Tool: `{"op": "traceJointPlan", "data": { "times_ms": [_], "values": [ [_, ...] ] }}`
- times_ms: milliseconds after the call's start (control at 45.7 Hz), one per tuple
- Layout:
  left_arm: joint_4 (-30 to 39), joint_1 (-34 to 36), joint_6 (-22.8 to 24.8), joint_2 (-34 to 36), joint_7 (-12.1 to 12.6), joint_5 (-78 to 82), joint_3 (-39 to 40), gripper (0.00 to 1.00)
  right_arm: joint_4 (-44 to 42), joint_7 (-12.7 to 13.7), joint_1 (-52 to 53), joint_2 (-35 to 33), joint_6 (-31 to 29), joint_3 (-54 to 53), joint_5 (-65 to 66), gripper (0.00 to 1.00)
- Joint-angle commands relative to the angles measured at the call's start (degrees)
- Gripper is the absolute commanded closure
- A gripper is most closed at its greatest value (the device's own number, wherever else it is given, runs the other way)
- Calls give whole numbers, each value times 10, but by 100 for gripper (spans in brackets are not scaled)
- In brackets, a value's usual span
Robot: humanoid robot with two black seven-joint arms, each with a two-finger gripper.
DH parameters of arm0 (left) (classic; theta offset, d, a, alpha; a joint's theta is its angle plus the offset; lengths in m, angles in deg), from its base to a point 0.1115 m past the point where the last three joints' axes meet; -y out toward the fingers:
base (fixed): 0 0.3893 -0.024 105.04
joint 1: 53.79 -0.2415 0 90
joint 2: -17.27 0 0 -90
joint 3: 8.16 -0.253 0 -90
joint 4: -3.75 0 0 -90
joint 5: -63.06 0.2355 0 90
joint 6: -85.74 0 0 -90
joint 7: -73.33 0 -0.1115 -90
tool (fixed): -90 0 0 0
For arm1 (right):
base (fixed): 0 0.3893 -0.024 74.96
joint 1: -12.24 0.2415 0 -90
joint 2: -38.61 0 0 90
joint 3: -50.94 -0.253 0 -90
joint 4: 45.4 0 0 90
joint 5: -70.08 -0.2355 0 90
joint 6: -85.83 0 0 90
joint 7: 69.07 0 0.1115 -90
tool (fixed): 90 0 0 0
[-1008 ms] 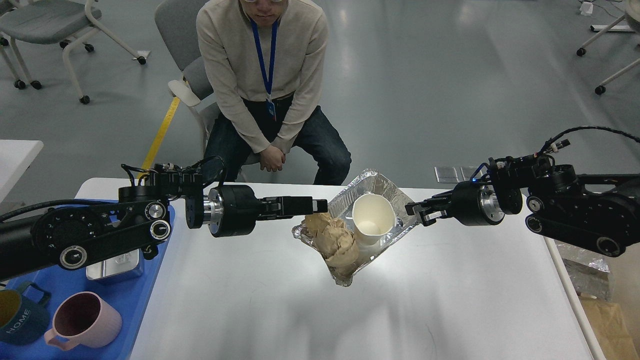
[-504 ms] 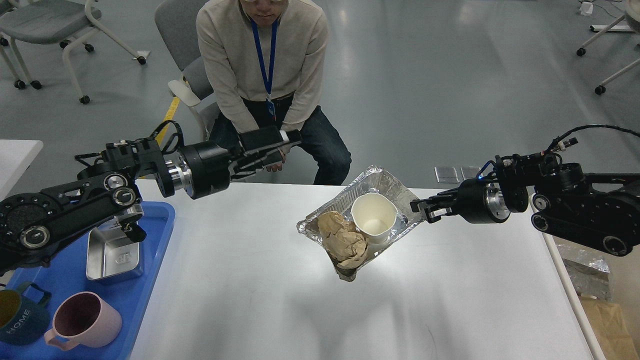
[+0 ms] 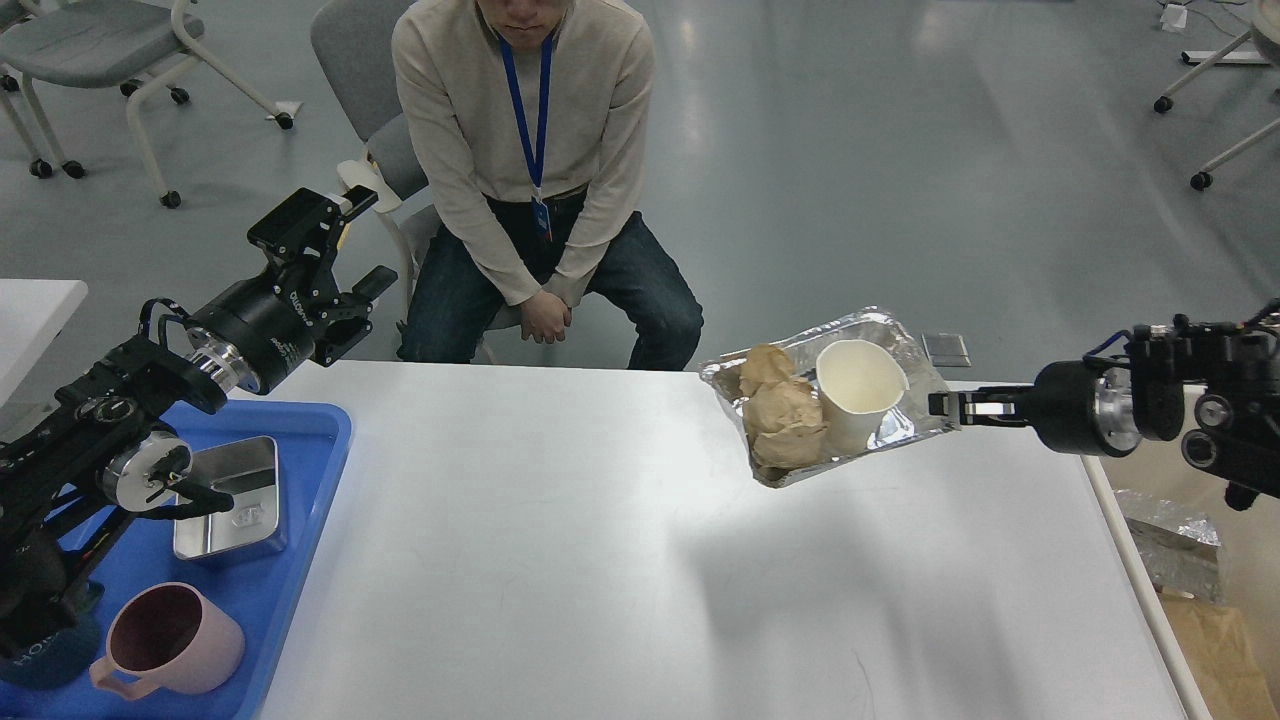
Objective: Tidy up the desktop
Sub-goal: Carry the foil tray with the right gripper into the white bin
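Two end effectors: both are seen in the head view, one at each side of the table.
Right end effector (image 3: 945,405): its fingers are clenched on the right edge of the foil tray (image 3: 905,425), which is held lifted above the table.
Foil tray contents: a white paper cup (image 3: 858,390) is stood upright at the right, and crumpled brown paper (image 3: 782,420) is lodged just beside it at the left.
Tray shadow: it is cast on the white surface below, in front of the tray.
Left end effector (image 3: 335,250): it is raised beyond the table's far left corner, well apart from the tray, with its fingers spread and nothing held.
Table (image 3: 560,560): the large white-grey top is stretched across the middle of the view, between the two arms.
Blue tray (image 3: 300,530): it is laid at the table's left end; a metal box (image 3: 232,500) and a pink mug (image 3: 165,640) are set in it.
Person (image 3: 525,150): seated on a chair beyond the far edge, hands clasped.
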Motion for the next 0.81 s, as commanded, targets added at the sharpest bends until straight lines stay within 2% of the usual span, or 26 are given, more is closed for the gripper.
{"op": "traceJointPlan", "data": {
  "times_ms": [0,110,197,591,789],
  "values": [
    [-61,-3,-1,-34,-44,-82,18,4,-4,0,-19,-41,3,3,-25,100],
    [-89,-3,-1,-44,-93,-136,21,4,-5,-1,-36,-90,7,0,-30,100],
    [-99,-3,-1,-45,-119,-143,21,4,-21,-6,-48,-116,9,0,-58,100],
    [-163,-9,-1,-47,-121,-146,25,4,-132,-9,-113,-147,22,1,-190,100],
    [-234,-9,-1,-103,-114,-237,69,4,-193,-10,-152,-147,23,0,-254,100]
  ]
}}
